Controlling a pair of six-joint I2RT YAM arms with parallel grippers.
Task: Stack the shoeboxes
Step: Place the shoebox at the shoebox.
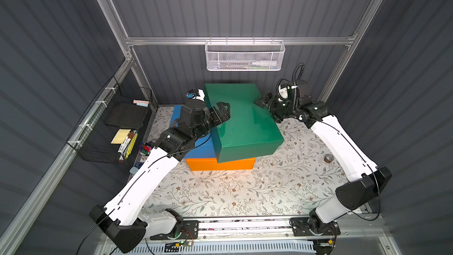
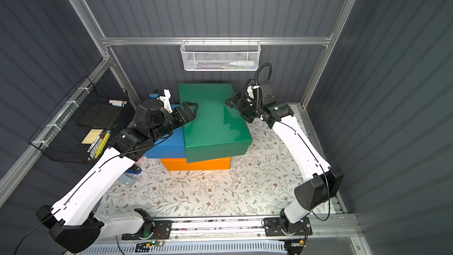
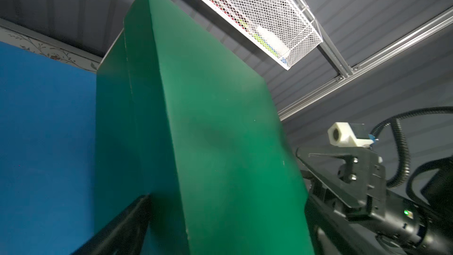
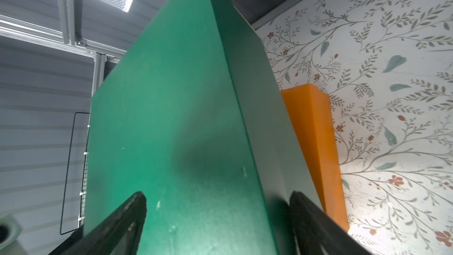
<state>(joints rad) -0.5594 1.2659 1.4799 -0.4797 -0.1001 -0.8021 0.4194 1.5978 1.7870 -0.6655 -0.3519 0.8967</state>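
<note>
Three shoeboxes sit at the back of the table. The dark green shoebox [image 1: 242, 118] [image 2: 213, 118] is skewed on top, above the blue shoebox [image 1: 201, 150] [image 2: 166, 147], which is stacked on the orange one. My left gripper [image 1: 221, 112] [image 2: 192, 111] is open and straddles the green lid's left edge; one finger [image 3: 127, 219] shows beside the green wall [image 3: 208, 143]. My right gripper [image 1: 261, 103] [image 2: 230, 101] [image 4: 218, 199] is open astride the right edge of the green box [image 4: 171, 118], above the orange box [image 4: 311, 123].
A white mesh basket [image 1: 245, 56] hangs on the back wall above the boxes. A black wire basket [image 1: 115, 123] with markers is fixed to the left wall. A cup of coloured bits [image 1: 147, 148] and a light-blue stapler [image 2: 128, 181] lie left. A tape roll [image 1: 328, 158] lies right.
</note>
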